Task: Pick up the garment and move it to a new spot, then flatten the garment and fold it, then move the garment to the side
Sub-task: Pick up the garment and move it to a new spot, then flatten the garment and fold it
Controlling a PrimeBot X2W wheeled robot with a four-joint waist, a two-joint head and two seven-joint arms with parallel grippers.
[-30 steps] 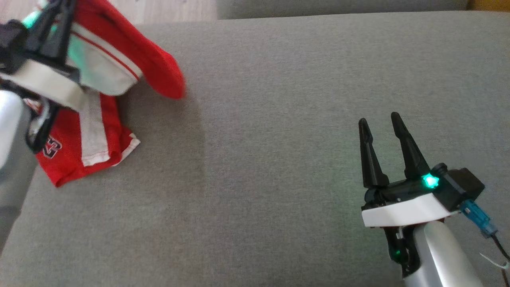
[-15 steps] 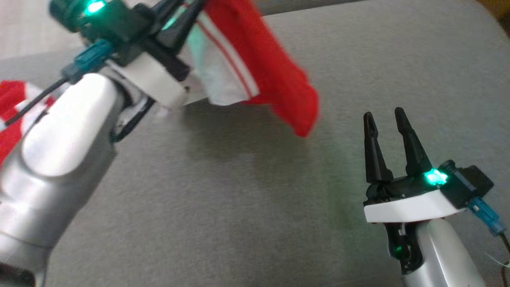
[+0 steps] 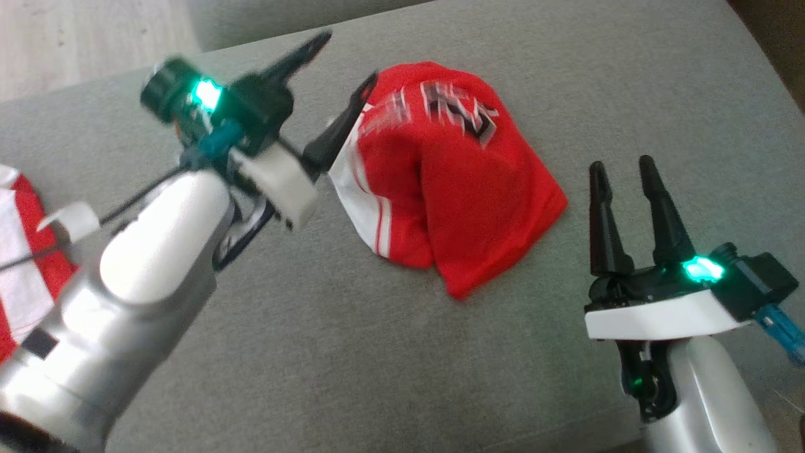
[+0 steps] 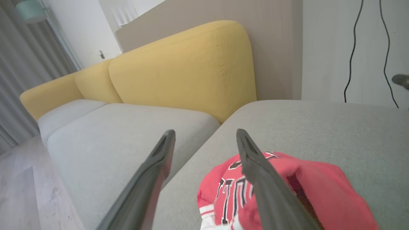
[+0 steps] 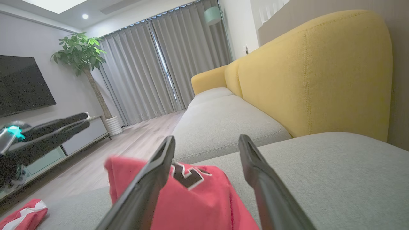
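The garment (image 3: 453, 189), a red jersey with white trim and dark lettering, lies in a crumpled heap on the grey sofa cushion (image 3: 390, 352). My left gripper (image 3: 346, 63) hovers just left of it, open, nothing between its fingers. My right gripper (image 3: 621, 165) stands open to the right of the heap, apart from it. In the left wrist view the open left gripper (image 4: 206, 132) points over the garment (image 4: 319, 191), which lies lower right. In the right wrist view the open right gripper (image 5: 207, 138) frames the garment (image 5: 198, 198), and the left gripper (image 5: 87, 118) hangs at the left.
A second red and white garment (image 3: 25, 270) lies at the cushion's left edge, partly behind my left forearm (image 3: 144, 264). Yellow backrests (image 4: 182, 67) rise beyond the cushion. Another grey seat (image 5: 223, 121) adjoins it. Wooden floor (image 3: 75, 38) lies past the far edge.
My left gripper carried the garment rightward, then opened; the garment now lies in a heap on the cushion. The head camera has shifted too. The right gripper stayed open.
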